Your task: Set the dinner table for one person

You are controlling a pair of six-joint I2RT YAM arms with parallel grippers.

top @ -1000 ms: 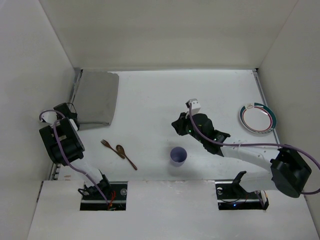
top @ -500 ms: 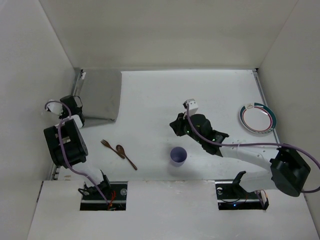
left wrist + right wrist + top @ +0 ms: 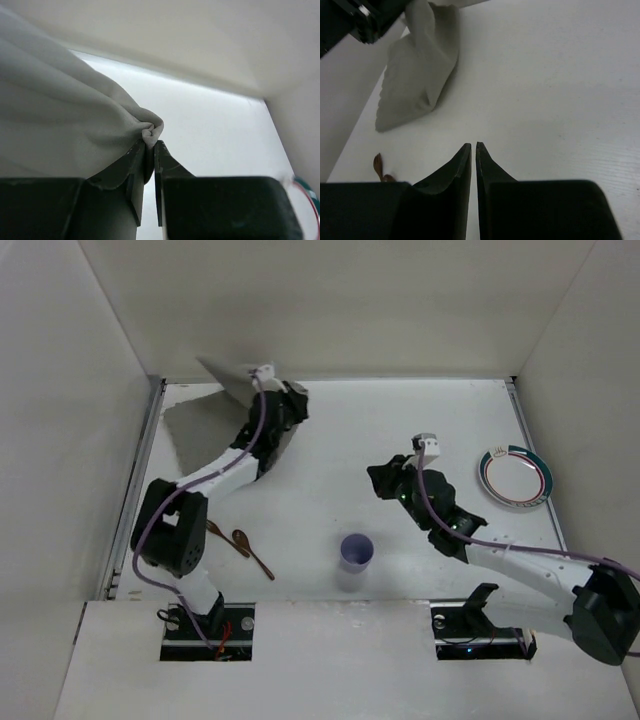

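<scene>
I see L end effector (image 3: 151, 143) clamped on placemat (image 3: 50, 100) corner; R end effector (image 3: 473, 146) together, empty. Table (image 3: 330, 440) long axis runs left-right in top view.

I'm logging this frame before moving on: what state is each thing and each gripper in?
Placemat: one edge lifted off the table, bunched in the left gripper.
Left gripper: shut on the placemat.
Right gripper: shut, holding nothing.
Cup: upright.
Plate: flat, nothing on it.
Fork: lying flat.
Spoon: lying flat beside the fork.
</scene>
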